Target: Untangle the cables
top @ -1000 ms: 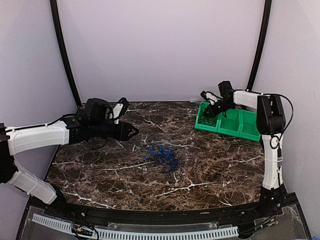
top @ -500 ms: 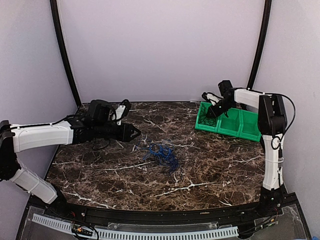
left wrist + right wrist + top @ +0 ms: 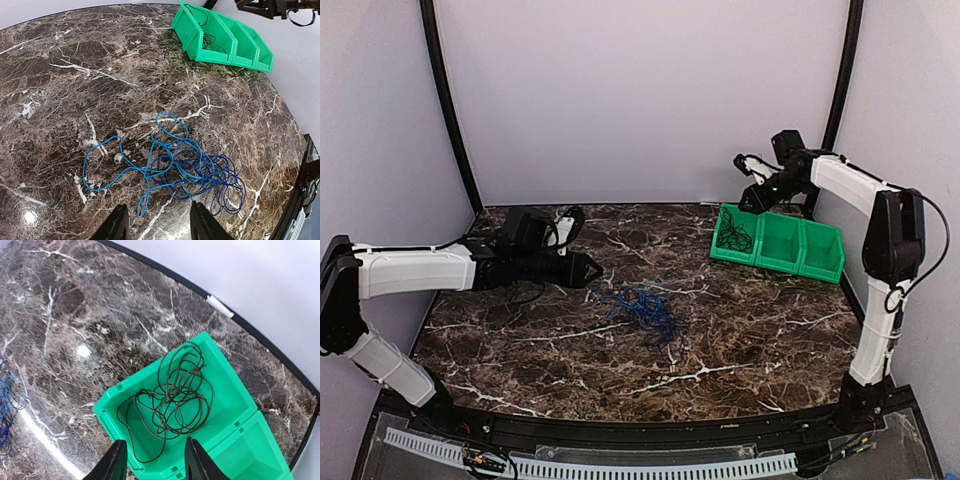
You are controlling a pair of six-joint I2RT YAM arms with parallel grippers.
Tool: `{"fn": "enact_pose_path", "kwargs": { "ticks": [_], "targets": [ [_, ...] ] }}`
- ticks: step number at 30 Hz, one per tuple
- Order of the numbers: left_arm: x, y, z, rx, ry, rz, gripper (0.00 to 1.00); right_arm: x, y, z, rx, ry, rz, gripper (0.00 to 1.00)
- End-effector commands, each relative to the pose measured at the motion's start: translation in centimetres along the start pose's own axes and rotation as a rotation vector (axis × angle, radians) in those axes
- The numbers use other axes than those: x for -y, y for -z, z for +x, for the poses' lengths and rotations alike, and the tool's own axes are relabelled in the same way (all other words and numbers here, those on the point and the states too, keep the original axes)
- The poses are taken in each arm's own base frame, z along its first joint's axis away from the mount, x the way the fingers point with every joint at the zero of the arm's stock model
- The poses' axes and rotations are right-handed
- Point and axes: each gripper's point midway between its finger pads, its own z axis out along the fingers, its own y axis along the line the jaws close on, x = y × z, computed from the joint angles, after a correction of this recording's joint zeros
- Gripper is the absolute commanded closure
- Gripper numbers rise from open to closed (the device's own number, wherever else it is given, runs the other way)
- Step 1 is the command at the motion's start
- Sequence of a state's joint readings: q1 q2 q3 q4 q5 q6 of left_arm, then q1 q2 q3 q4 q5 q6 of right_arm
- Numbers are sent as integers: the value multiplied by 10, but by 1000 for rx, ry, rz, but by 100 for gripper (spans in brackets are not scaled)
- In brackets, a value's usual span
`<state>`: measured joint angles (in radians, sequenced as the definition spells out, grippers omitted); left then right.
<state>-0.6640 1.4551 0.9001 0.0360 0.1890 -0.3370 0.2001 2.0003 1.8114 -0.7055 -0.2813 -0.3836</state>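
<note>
From above, your left gripper (image 3: 586,268) sits left of centre, low over the marble table (image 3: 740,340), with its jaws parted and nothing between them. The blue cables (image 3: 640,308) lie in a loose clump on the table near the middle of the frame, just right of and below that gripper, apart from it. Your right gripper (image 3: 752,182) hangs in the upper right, above the far end of the green bin row (image 3: 798,262). A black cable (image 3: 735,235) is coiled in the leftmost compartment.

In the left wrist view, the two fingers (image 3: 116,225) stand apart at the bottom edge with only bare marble between them. The blue cables (image 3: 185,170) spread out just above them: a dense knot at lower right and one wide loop reaching toward the left. The green bin row (image 3: 245,50) sits at the upper right with thin black wire in its nearest compartment.

In the right wrist view, the fingers (image 3: 116,460) are spread at the bottom edge and grasp nothing. Below them, the black cable (image 3: 172,400) rests in loops on the floor of the bin's end compartment (image 3: 107,407), clear of both fingers. A few blue strands (image 3: 10,395) show at the left edge.
</note>
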Motion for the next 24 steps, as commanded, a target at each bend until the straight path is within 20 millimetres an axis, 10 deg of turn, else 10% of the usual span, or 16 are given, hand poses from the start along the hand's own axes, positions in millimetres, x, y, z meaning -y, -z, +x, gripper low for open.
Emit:
{"fn": "enact_pose_path", "kwargs": {
  "ticks": [1, 13, 24],
  "targets": [
    [-13, -8, 10, -16, 27, -46, 55, -35, 35, -25, 92, 55, -80, 58],
    [-34, -44, 34, -117, 105, -116, 59, -188, 32, -24, 183, 371, -397, 58],
    [-76, -80, 36, -120, 76, -245, 55, -261, 4, -6, 122, 445, -567, 58]
  ]
}}
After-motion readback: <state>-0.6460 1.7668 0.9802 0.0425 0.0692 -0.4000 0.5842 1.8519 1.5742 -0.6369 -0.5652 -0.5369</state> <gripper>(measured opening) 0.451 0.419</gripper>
